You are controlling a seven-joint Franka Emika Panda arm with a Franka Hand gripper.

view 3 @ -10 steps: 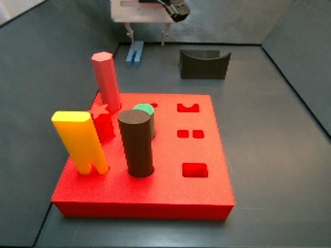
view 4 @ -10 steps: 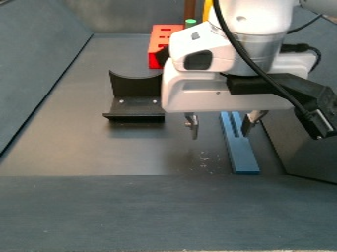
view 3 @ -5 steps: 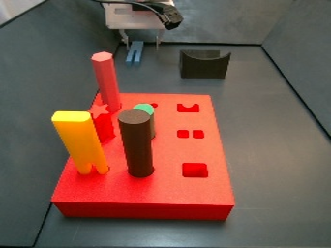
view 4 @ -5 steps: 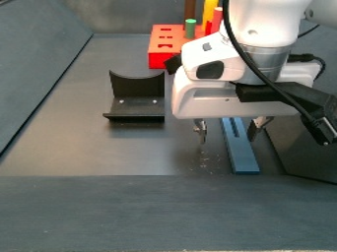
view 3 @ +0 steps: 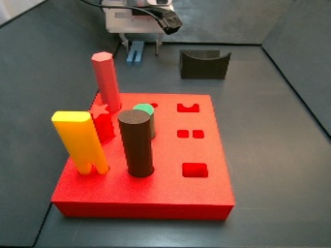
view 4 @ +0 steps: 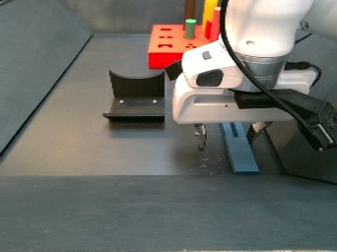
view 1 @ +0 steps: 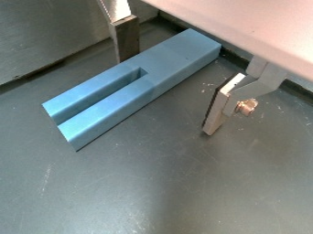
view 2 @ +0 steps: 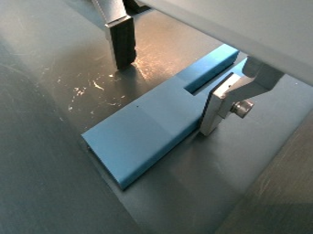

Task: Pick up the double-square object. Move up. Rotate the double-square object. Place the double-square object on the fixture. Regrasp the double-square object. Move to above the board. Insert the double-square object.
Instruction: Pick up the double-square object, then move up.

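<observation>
- The fixture (view 4: 136,96) sits on the dark floor (view 4: 79,148) to the left in a side view, a small dark block with a notch in its top, well apart from my pincer.
- The board (view 3: 149,155) is a red slab lying on the floor; in a side view it takes up the near middle, and the far side view shows its top with holes and pegs behind the fixture.
- On the board stand a yellow two-legged peg (view 3: 77,141), a dark brown cylinder (view 3: 135,143) and a red peg (view 3: 106,83); a green piece (view 3: 143,111) shows just behind the cylinder.
- A pair of small square holes (view 3: 189,134) is open in the board's top.
- My pincer (view 4: 227,128) hangs low over the floor, beyond the board's far end, with its jaws spread wide and nothing held.
- The double-square object (view 1: 132,88) lies flat on the floor between my fingers; in both wrist views it is a slate-blue bar (view 2: 169,114) with a slot splitting one end into two prongs.
- One finger (view 1: 123,35) stands on one side of the bar with a gap to it, and the opposite finger (view 2: 222,103) stands close beside the bar's other long edge; I cannot tell whether it touches.
- In a side view the bar (view 4: 239,148) lies lengthwise under my pincer, its near end reaching out past the fingers.
</observation>
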